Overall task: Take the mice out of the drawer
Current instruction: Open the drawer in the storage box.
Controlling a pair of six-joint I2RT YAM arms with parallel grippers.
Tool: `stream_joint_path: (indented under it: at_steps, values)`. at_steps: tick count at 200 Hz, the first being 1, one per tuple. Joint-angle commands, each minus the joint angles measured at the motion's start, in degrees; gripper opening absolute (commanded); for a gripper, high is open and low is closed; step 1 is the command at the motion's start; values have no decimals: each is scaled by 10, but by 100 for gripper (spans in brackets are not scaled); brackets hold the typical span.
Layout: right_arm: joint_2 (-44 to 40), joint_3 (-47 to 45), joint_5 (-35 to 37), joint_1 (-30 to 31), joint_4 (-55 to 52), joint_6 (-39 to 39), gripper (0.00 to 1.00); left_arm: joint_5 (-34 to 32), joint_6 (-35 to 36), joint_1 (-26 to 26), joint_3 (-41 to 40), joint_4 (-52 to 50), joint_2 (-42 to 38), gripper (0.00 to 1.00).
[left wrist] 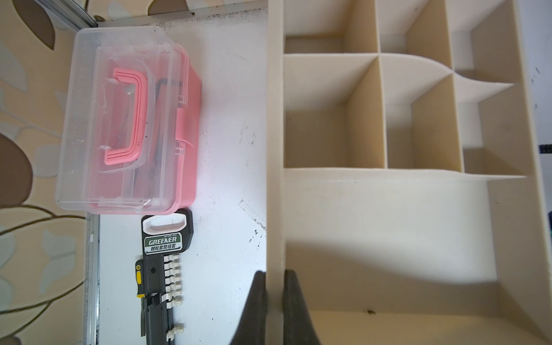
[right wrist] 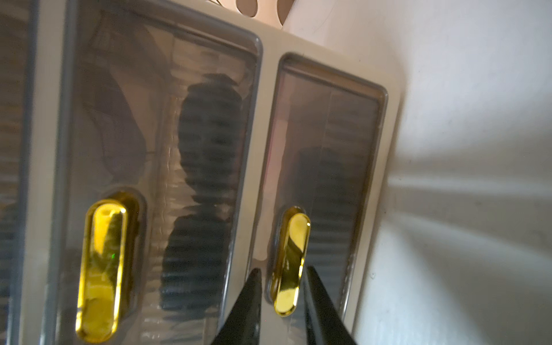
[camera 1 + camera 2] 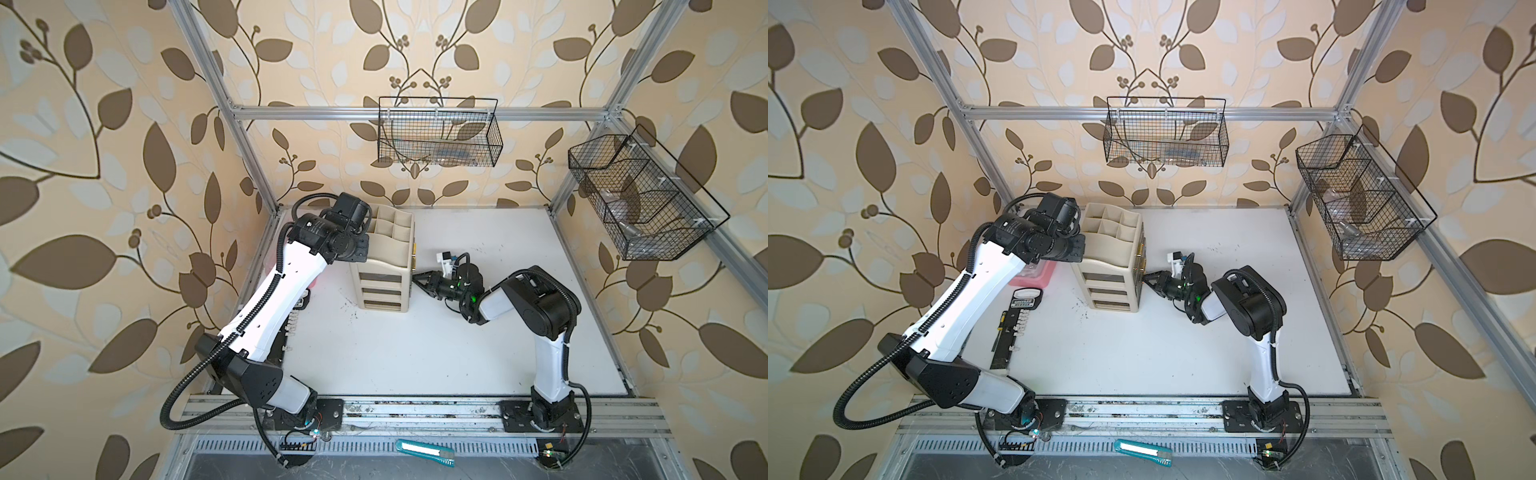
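Observation:
A beige drawer organiser (image 3: 382, 257) (image 3: 1111, 266) stands at the table's back left, its drawers all shut. My left gripper (image 1: 274, 273) is shut on the thin side wall (image 1: 274, 149) of its top tray. My right gripper (image 2: 282, 270) (image 3: 415, 279) is at the lowest drawer (image 2: 325, 179). Its jaws stand on either side of that drawer's gold handle (image 2: 291, 263), with a narrow gap still showing. The mice (image 2: 206, 134) appear only as blurred dark rounded shapes behind the ribbed translucent drawer fronts.
A pink and clear box (image 1: 128, 119) and a socket set (image 1: 161, 268) lie left of the organiser. Two black wire baskets (image 3: 440, 133) (image 3: 640, 199) hang on the frame. A teal utility knife (image 3: 424, 451) lies on the front rail.

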Motion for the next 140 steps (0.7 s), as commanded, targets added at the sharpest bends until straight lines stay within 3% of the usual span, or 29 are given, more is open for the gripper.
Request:
stream_joint_path:
  at_steps: [1, 140]
  values:
    - [19, 13, -10, -2, 22, 16, 27, -13, 0, 7, -8, -17, -3, 0]
    - [16, 3, -12, -21, 39, 21, 12, -43, -14, 7, -11, -17, -7, 0]
